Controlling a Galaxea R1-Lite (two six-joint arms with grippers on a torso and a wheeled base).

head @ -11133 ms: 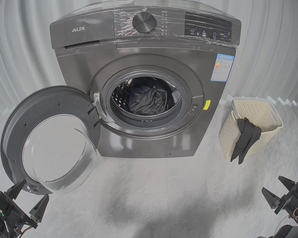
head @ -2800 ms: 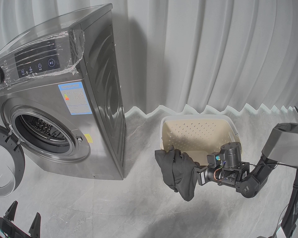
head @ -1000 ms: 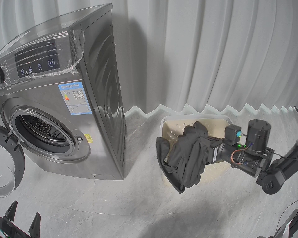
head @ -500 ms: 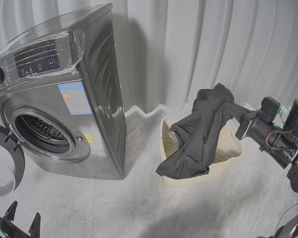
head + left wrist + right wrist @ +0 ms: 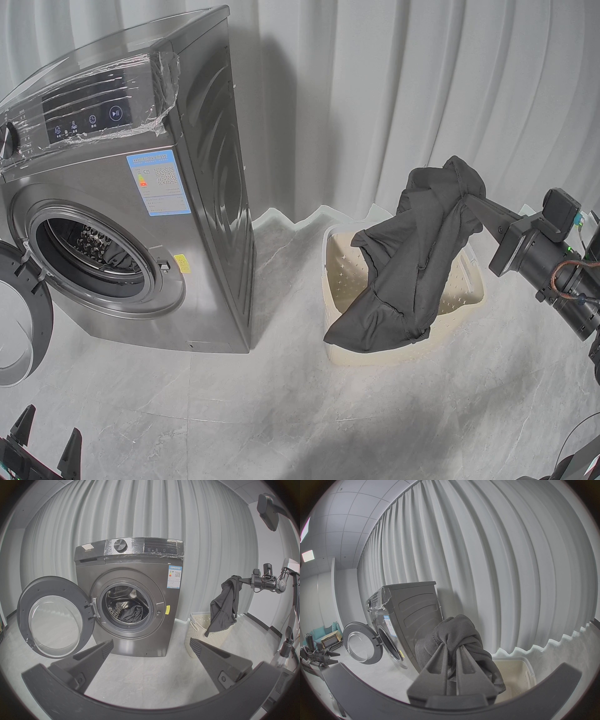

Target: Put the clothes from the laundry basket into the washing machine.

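Note:
A dark grey garment (image 5: pixel 412 262) hangs from my right gripper (image 5: pixel 469 200), which is shut on its top above the cream laundry basket (image 5: pixel 470 294). The cloth's lower end still reaches the basket's front rim. In the right wrist view the gripper (image 5: pixel 451 650) pinches the bunched garment (image 5: pixel 456 633). To the left stands the grey washing machine (image 5: pixel 125 187), its door (image 5: pixel 53 617) swung wide and dark clothes (image 5: pixel 131 612) lying in the drum. My left gripper (image 5: pixel 47 440) is low at the front left, open and holding nothing.
White curtains (image 5: pixel 375 94) line the wall behind the machine and the basket. Pale tiled floor (image 5: pixel 281 406) lies bare between the machine's front and the basket. The open door (image 5: pixel 19 331) juts out on the machine's left side.
My right arm has lifted the garment's top above the basket, its lower end still at the front rim. The head view turned from the machine toward the basket and has just shifted slightly. The left gripper stays put.

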